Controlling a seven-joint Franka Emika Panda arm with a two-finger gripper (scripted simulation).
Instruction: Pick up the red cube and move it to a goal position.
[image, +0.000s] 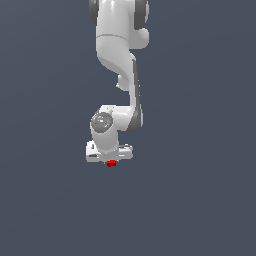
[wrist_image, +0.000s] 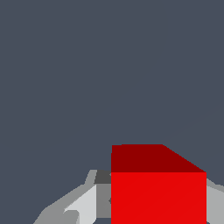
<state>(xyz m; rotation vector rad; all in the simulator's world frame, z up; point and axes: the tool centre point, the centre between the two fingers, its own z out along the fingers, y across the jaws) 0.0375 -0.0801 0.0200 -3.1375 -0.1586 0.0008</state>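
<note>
While I hang over the plain grey ground, this is what shows:
Arm: my white arm (image: 120, 60) reaches down the middle of the exterior view, wrist bent low.
Hand: my hand (image: 110, 159) is closed around the red cube (image: 111, 163), a grey finger (wrist_image: 87, 203) at either side of it.
Cube: it sits between my fingers, bright face and darker face showing close in the wrist view (wrist_image: 157, 192).
Surroundings: flat dark grey all around.

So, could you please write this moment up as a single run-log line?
arm: Panda | gripper: fingers on both sides of red cube, apparently shut on it | lift: cannot tell | goal marker: none visible
</note>
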